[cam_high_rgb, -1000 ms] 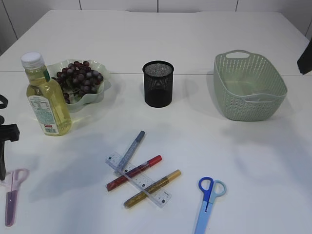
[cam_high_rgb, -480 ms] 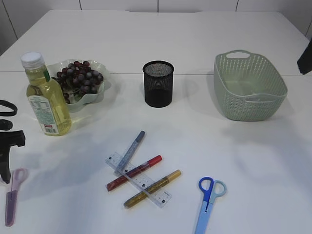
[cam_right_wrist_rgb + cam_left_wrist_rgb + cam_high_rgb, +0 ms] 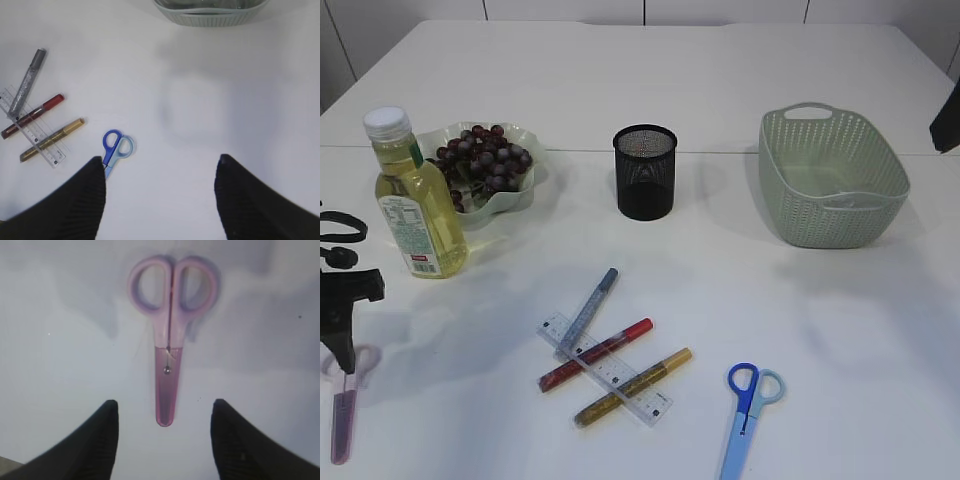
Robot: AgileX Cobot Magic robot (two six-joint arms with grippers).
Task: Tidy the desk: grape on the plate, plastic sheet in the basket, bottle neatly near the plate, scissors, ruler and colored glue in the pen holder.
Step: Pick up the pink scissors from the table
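Your left gripper (image 3: 164,440) hangs low over the table at the left edge, pointing down, its jaws apart and empty. Your right gripper (image 3: 160,197) sits higher, jaws spread wide, empty too.

Closed pink plastic scissors (image 3: 169,335) lie flat at the table's near-left edge, well apart from closed blue scissors (image 3: 744,410), near-right of the glue pens.

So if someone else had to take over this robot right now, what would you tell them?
Left gripper: open, above the pink scissors, nothing held.
Right gripper: open, empty, high over the table.
Done: grapes on the plate, bottle beside it.
Left: both scissors, blue scissors included, ruler and three glue pens into the pen holder. Basket: no plastic sheet seen.
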